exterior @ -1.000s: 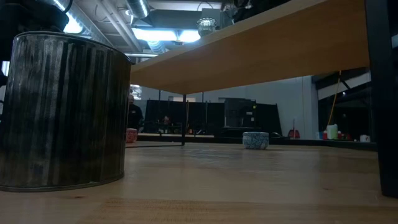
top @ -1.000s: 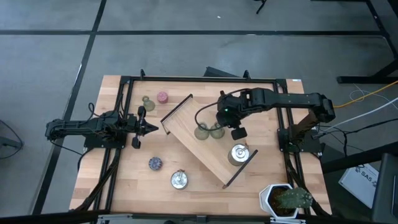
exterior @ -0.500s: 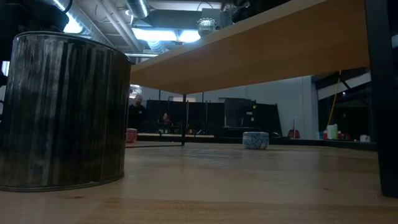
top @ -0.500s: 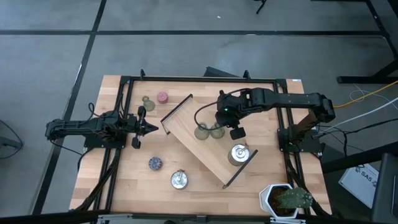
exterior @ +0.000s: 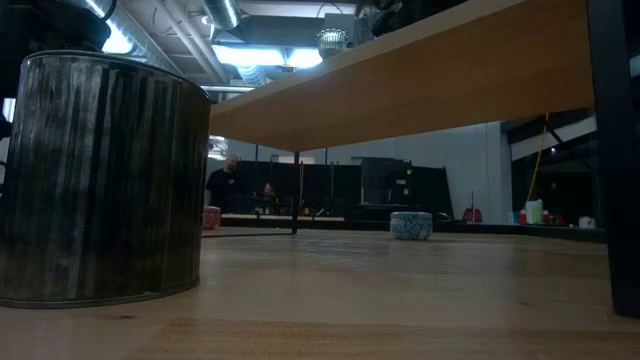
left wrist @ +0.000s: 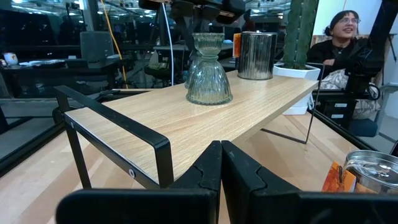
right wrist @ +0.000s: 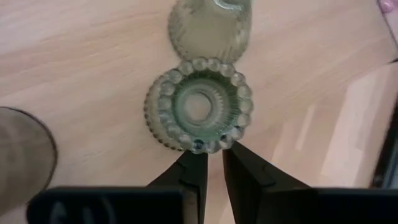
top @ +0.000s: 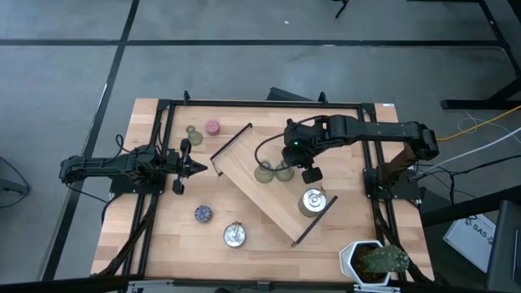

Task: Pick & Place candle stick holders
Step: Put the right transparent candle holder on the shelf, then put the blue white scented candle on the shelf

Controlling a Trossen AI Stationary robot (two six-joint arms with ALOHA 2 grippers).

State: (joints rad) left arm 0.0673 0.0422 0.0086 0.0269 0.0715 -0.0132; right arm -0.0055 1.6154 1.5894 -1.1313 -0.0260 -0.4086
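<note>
Two olive-green holders stand side by side on their bases on the raised wooden tray. A silver holder stands further along the tray. My right gripper is over the right-hand green holder, its fingers almost together at that holder's beaded rim. My left gripper is shut and empty, held level just left of the tray's end. On the table stand a third green holder, a pink one, a blue-purple one and a second silver one. My right gripper comes from above, pointing down, and pinches the green holder's beaded rim between its two fingertips at one spot on the rim's edge. The holder stands upright with its base on the tray, next to the other green holder.
A potted plant stands at the near right corner. The tray stands on black metal legs, above the table top. Black frame rails run along the table's left and right. A person sits beyond the table.
Neither arm nor any holder has moved. A person far behind the table has walked a short way across the low view.
</note>
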